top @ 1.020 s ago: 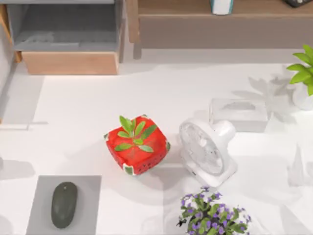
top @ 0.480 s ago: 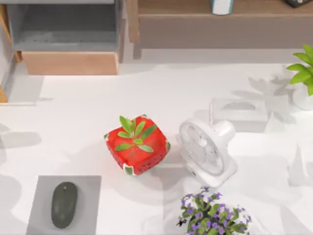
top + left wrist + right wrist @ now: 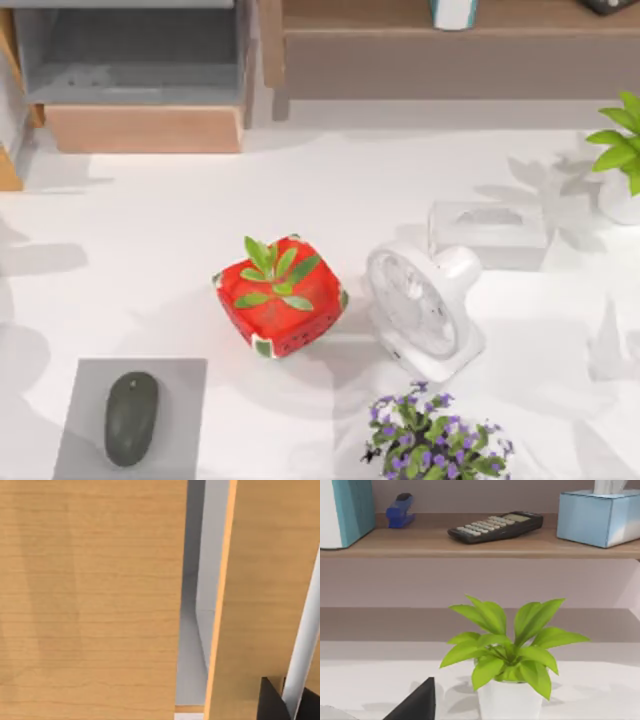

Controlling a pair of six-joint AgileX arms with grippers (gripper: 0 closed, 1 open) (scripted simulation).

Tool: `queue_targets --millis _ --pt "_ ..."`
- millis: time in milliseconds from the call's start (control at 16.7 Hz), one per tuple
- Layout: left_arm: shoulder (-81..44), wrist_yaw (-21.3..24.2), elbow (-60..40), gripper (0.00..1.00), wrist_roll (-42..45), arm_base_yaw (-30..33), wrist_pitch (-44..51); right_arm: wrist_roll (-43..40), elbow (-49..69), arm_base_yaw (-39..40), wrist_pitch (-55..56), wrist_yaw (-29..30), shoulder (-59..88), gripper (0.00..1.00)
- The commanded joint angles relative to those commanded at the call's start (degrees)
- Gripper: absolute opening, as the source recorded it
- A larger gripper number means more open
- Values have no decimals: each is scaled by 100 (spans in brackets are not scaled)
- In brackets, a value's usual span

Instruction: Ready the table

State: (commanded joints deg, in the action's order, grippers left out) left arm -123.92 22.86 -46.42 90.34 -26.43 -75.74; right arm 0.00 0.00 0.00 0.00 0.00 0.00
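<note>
left tool's state i cannot tell; it seems close against the wooden shelf unit [image 3: 90,600], so a collision risks shaking the worktop [image 3: 160,250].

The table [image 3: 150,230] lies bare across its left and far middle stretch, giving open passage between the shelf unit [image 3: 145,128] and the red watermelon-patterned planter [image 3: 281,295]. To the right the fan [image 3: 420,305], the clear box [image 3: 488,232], the purple flowers [image 3: 435,440] and the green potted plant [image 3: 507,655] crowd together. The mouse [image 3: 131,417] on its grey pad [image 3: 180,400] takes the near left corner; the left wrist view sits close against wood panels, probably the shelf unit.
</note>
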Motion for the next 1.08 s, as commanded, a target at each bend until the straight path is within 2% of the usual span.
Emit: queue_targets --millis 240,600,1080 --pt "-302 -244 -729 0 -13 251 413 0 0 0 0 0 0 100" --pt "-364 -280 -834 0 -28 251 495 0 0 0 0 0 0 100" --pt "-1045 -605 -2351 0 -41 599 1306 0 0 0 0 0 0 100"
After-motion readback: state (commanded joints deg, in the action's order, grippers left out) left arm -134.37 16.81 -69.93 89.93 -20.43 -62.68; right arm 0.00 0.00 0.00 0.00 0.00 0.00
